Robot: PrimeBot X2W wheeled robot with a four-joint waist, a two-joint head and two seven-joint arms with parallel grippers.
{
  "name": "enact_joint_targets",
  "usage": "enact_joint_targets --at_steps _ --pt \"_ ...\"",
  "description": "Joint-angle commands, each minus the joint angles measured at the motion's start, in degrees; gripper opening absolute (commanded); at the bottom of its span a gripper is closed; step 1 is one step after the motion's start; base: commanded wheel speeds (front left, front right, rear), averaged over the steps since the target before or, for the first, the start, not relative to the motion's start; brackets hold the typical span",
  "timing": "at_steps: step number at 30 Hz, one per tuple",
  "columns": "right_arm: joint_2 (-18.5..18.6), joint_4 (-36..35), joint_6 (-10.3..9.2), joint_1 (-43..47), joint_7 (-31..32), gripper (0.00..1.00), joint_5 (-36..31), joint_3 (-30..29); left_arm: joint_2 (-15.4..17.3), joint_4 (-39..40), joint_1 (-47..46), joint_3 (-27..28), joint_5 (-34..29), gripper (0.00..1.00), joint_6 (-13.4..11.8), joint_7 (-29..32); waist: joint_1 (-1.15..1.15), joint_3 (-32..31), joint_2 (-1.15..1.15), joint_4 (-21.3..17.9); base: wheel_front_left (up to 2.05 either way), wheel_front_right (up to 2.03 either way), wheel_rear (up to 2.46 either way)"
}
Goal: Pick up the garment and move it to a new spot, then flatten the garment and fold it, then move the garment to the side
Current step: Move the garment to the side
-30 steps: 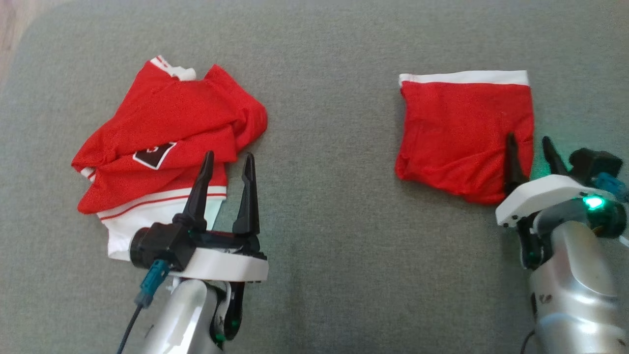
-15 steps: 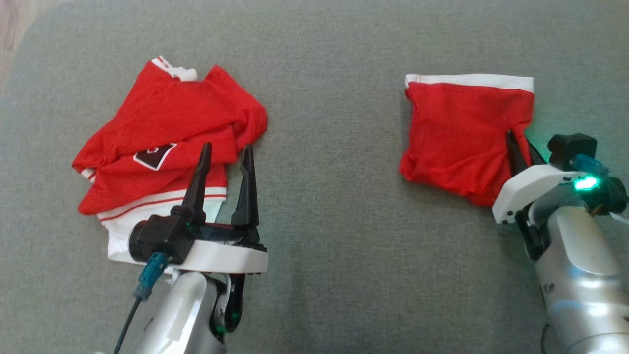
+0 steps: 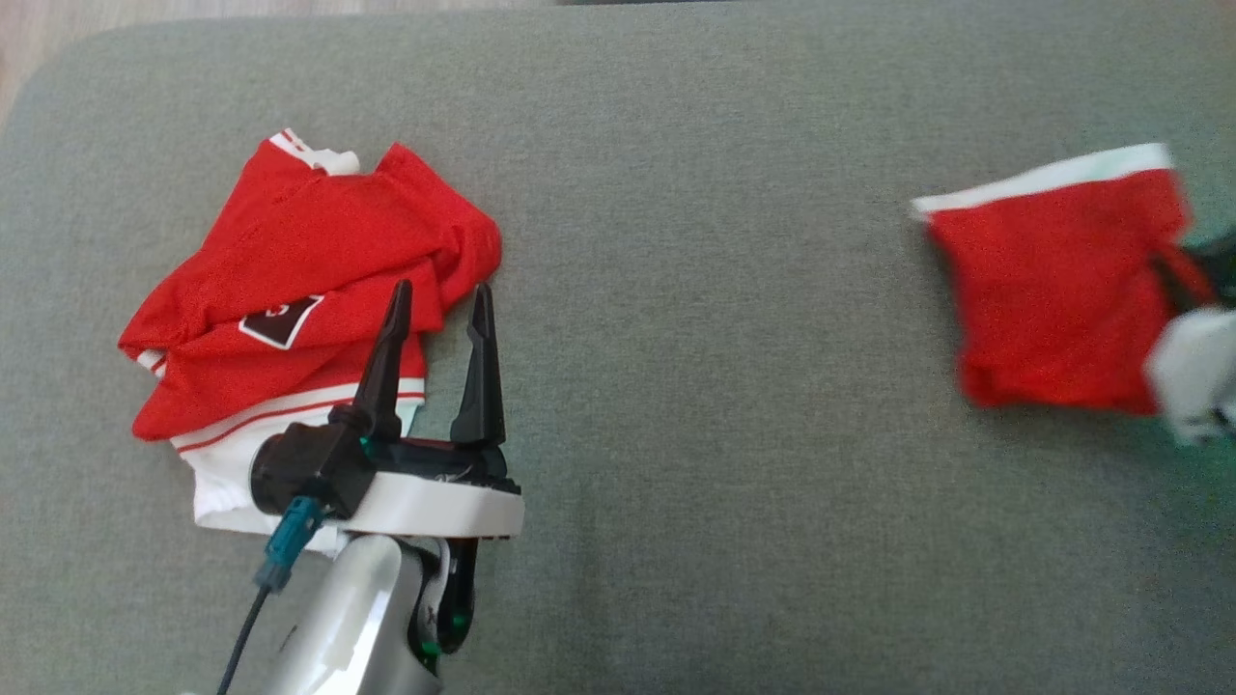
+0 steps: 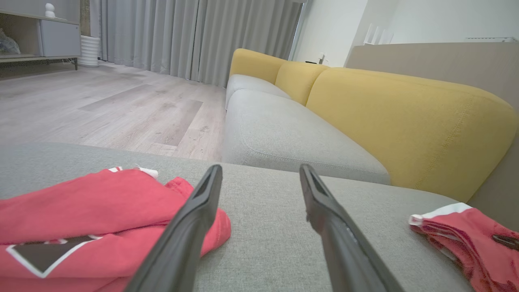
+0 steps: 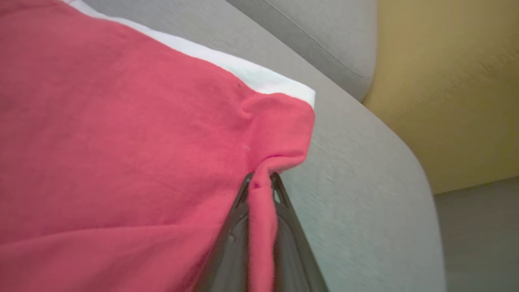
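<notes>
Rightward across the grey cushion (image 3: 695,338) the folded red garment (image 3: 1048,290) has slid since a second ago, now lying near the right edge of the head view. It is pinched by the right hand (image 5: 259,180), whose fingers are pressed together on a fold of its red cloth just below the white-banded corner. That hand is blurred in the head view. The left hand (image 3: 440,290) hovers spread and holding nothing, its tips just beside a crumpled red shirt (image 3: 309,261) lying well apart from the garment.

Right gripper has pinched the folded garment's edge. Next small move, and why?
Probably drag the folded garment a little toward the right side of the cushion: the right gripper is shut on its edge, it is already folded, and only moving aside remains.
</notes>
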State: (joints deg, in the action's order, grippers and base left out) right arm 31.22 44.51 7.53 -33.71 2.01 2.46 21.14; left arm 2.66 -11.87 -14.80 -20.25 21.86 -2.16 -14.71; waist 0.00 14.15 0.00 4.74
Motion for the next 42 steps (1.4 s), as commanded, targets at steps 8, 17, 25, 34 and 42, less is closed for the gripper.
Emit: enact_joint_targets --at_steps 8,17,25,34,42 --pt "16.5 0.9 -0.04 0.3 -0.7 0.0 5.9 1.8 0.2 2.7 -2.0 2.7 -0.3 1.0 0.2 -0.3 0.0 2.3 0.0 1.9 0.0 0.0 0.0" --pt "19.5 3.5 -0.04 0.0 2.2 0.0 3.6 -5.5 0.2 3.5 -3.1 3.2 -1.2 1.0 0.1 -0.3 0.0 4.6 0.0 2.5 0.0 0.0 0.0" --pt "18.3 4.9 -0.04 0.9 3.7 0.0 -1.5 -13.9 0.2 4.1 -3.6 3.6 -2.3 1.0 0.4 -0.3 0.0 5.1 0.0 2.4 0.0 0.0 0.0" --pt "14.3 2.4 -0.04 3.7 3.3 1.0 -5.6 -23.0 0.2 4.7 -3.2 3.0 -2.4 1.0 0.2 -0.3 0.0 4.1 0.0 1.8 0.0 0.0 0.0" --pt "7.6 -6.2 -0.04 4.5 2.9 1.0 -6.9 -26.7 0.2 3.8 -1.8 4.4 -2.7 1.0 0.6 -0.3 0.0 0.2 0.0 0.3 0.0 0.0 0.0"
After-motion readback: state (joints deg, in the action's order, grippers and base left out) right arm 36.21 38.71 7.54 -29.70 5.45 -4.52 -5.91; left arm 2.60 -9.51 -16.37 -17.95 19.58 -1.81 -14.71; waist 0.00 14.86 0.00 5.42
